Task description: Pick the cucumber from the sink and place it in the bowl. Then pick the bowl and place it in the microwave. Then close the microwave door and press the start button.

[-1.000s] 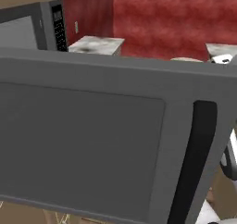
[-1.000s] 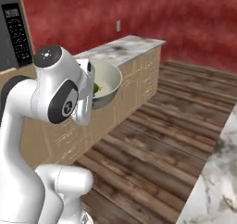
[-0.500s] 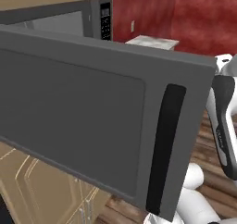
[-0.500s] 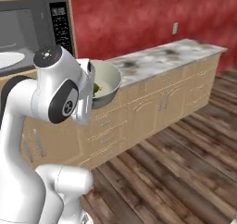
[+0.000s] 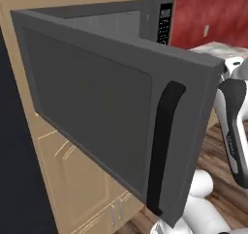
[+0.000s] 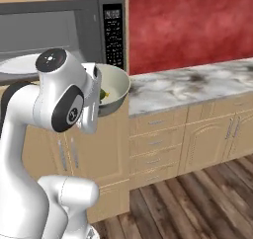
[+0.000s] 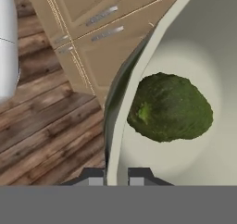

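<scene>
Gripper (image 7: pixel 116 176) pinched on bowl (image 6: pixel 114 87) rim, carried just before open microwave (image 6: pixel 59 30). Cucumber (image 7: pixel 169 107) loose inside. Glossy, rigid, probably top-heavy from one edge; likely rolls if tipped.

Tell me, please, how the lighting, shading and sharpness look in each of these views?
Left base view: flat, even light on the microwave door, with soft edges. Right base view: glossy highlights on the arm, and the bowl shaded underneath. Hand view: soft shading inside the bowl around the cucumber, whose skin looks blurry up close.
</scene>
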Tool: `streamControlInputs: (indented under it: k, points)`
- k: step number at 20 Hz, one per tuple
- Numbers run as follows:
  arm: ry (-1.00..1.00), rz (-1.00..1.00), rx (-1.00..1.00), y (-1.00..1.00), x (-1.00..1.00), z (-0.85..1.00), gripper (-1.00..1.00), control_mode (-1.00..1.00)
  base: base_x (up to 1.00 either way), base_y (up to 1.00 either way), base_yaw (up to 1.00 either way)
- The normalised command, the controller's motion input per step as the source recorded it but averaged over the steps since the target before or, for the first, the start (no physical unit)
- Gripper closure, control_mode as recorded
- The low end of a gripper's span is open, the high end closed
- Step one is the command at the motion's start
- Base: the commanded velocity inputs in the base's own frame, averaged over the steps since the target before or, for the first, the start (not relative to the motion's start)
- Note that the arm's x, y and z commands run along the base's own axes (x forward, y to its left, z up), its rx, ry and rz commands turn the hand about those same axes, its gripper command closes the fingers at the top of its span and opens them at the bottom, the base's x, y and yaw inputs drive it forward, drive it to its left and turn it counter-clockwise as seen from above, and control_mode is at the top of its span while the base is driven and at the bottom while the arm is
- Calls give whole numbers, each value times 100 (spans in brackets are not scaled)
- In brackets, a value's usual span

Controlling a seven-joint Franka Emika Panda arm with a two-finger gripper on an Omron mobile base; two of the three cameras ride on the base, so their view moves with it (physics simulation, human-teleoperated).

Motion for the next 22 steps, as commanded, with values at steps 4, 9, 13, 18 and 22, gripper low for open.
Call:
streamControlInputs:
  k: [4,9,13,18,22]
  points:
    - [0,0,0,0,0,0,100,100,41,0,50]
    - [0,0,0,0,0,0,100,100,23,0,48]
    - [0,0,0,0,0,0,100,100,22,0,39]
    - [0,0,0,0,0,0,100,100,37,2,31]
    - [0,0,0,0,0,0,100,100,24,3,18]
